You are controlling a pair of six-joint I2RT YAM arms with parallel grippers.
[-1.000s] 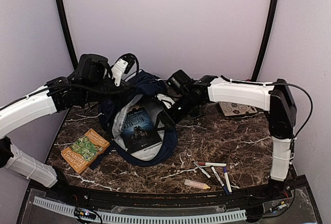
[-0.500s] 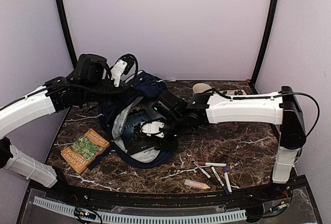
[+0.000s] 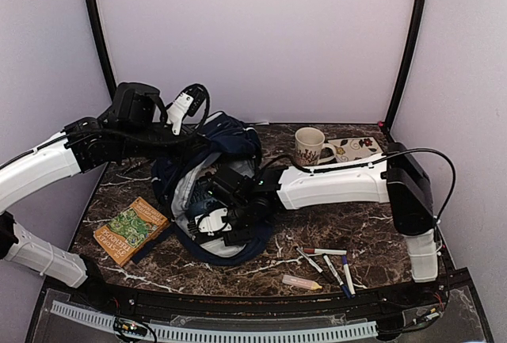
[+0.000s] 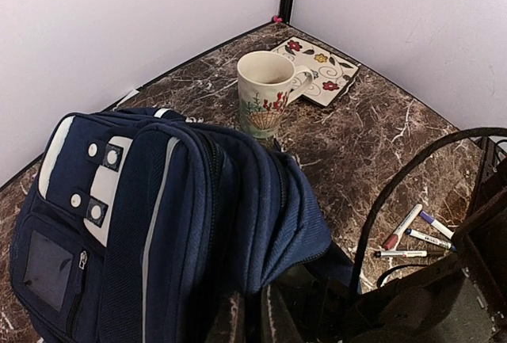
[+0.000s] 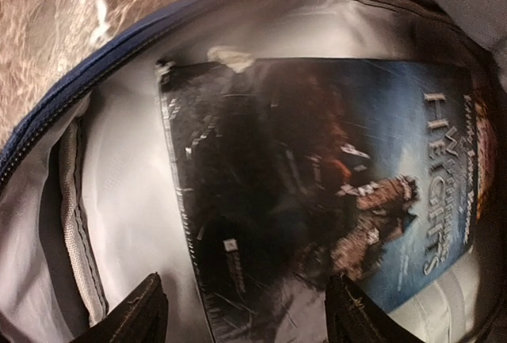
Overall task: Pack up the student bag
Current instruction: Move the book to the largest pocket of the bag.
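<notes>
Right wrist view: right gripper, fingers apart, hovers inside the bag, book just beneath; the left gripper looks clamped on the bag's rim. Pulling out, a finger could snag the lining alongside and drag the book out.

Bag mouth: right gripper fills it, jaws spread over a dark book on the lining.
Student bag, 11 o'clock: left gripper clamped on its top.
8 o'clock: green book, just beside.
2 o'clock: mug, flowered tile.
3 o'clock: right arm bars the way.
5 o'clock: markers, pale stick.
4 o'clock: open table between arm and markers.
</notes>
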